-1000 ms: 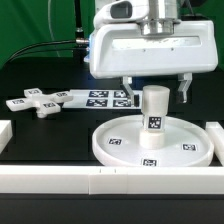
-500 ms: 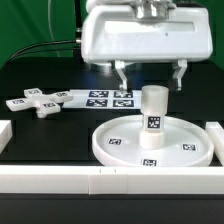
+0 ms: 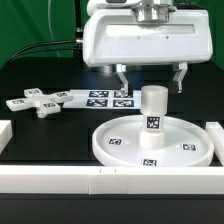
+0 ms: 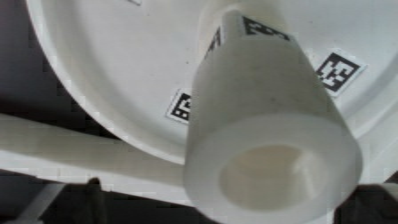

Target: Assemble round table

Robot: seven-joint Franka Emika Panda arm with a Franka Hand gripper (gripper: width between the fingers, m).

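Cylinder leg [image 3: 153, 112] upright on round disc [image 3: 127, 129], pincer [image 3: 151, 83] spread wide above it

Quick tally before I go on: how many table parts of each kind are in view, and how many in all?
Round disc: 1
Cylinder leg, standing on the disc: 1
Cross-shaped piece, lying apart on the table: 1
Total: 3

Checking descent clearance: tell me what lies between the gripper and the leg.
Nothing: in the exterior view, the stretch from the open gripper down to the upright leg is bare.
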